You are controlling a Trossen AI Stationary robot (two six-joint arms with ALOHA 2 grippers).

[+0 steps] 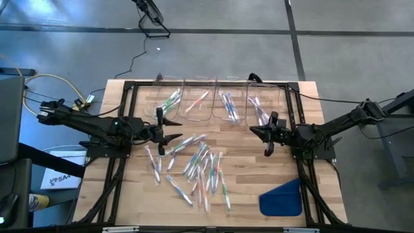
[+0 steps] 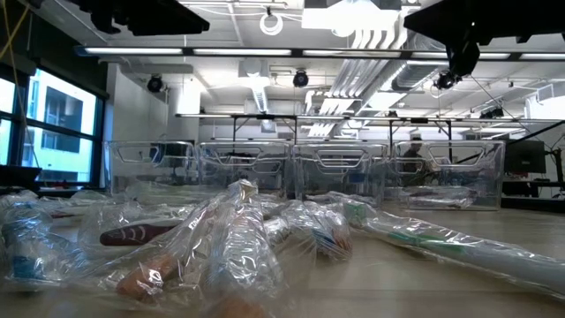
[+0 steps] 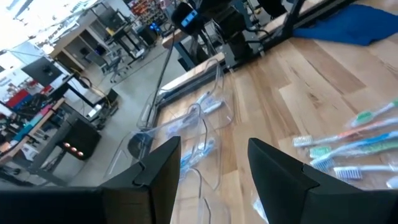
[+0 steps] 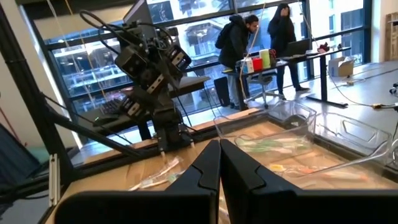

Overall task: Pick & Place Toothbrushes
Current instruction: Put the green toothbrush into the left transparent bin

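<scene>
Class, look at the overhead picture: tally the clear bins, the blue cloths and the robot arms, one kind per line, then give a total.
Clear bins: 4
Blue cloth: 1
Robot arms: 2
Total: 7

I see wrapped toothbrushes (image 2: 238,243) lying in a heap on the tabletop (image 2: 494,225), with clear bins (image 2: 340,172) standing behind them.
</scene>
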